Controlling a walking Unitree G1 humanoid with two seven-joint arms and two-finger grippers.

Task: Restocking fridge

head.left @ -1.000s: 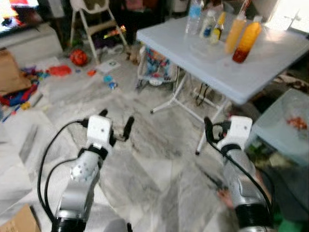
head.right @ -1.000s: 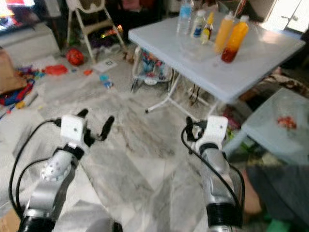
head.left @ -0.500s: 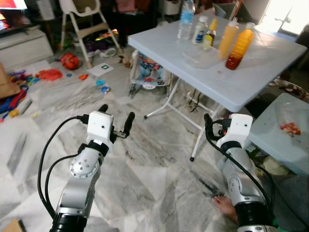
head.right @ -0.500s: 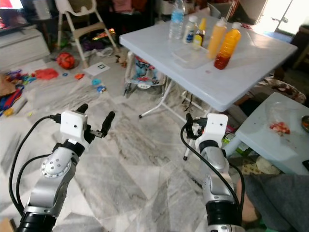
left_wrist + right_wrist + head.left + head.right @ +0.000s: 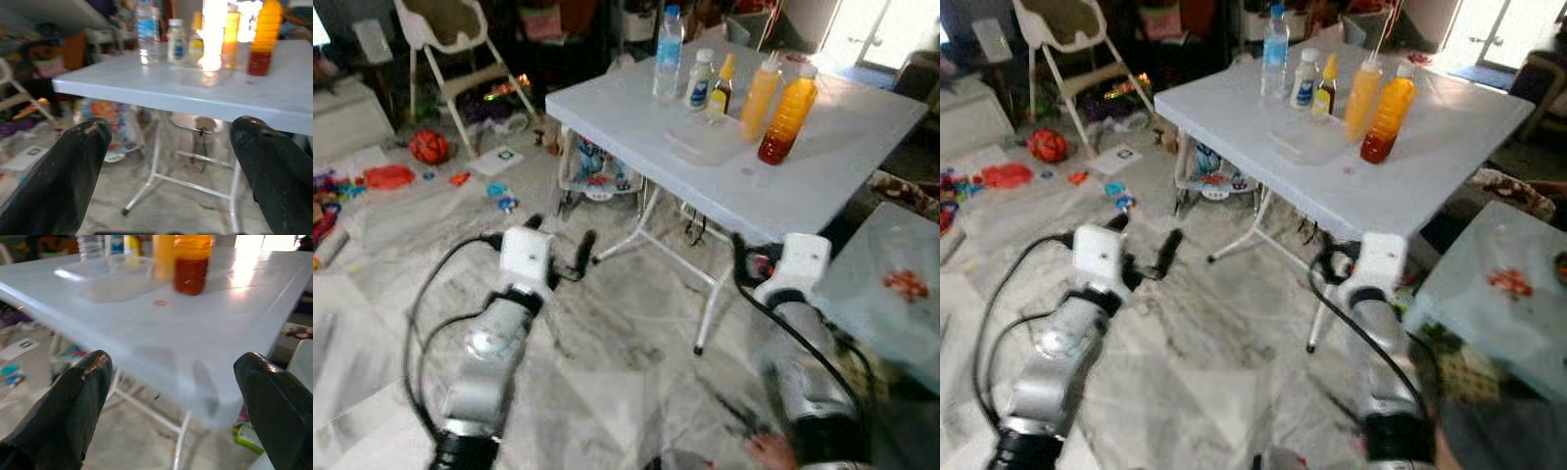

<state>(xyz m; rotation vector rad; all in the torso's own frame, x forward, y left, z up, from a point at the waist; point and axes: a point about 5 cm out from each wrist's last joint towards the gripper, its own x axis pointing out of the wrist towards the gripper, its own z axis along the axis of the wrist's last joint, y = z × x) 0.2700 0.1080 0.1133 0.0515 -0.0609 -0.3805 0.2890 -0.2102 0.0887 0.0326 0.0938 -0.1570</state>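
A white folding table (image 5: pixel 822 186) stands ahead on my right. On it are a clear water bottle (image 5: pixel 668 49), a small white bottle (image 5: pixel 702 78), a small dark bottle with a yellow top (image 5: pixel 722 86), a tall orange bottle (image 5: pixel 761 86), an orange-and-red juice bottle (image 5: pixel 785 113) and a clear plastic tub (image 5: pixel 705 142). My left gripper (image 5: pixel 560 240) is open over the marble floor, short of the table's near corner. Just short of the table's near corner and a little above the tabletop's height, my right gripper (image 5: pixel 752 264) is open and empty. The right wrist view looks across the tabletop at the juice bottle (image 5: pixel 191 264).
A white high chair (image 5: pixel 440 39), a red ball (image 5: pixel 429 145) and scattered toys lie on the floor at the left. A baby bouncer (image 5: pixel 597 162) sits under the table. A low pale table (image 5: pixel 891 284) stands at the right. A person's toes (image 5: pixel 769 450) are by my right arm.
The whole view has shifted: the table now looks larger and closer to the middle, so the camera has moved toward it. Both grippers stay open and held out in front.
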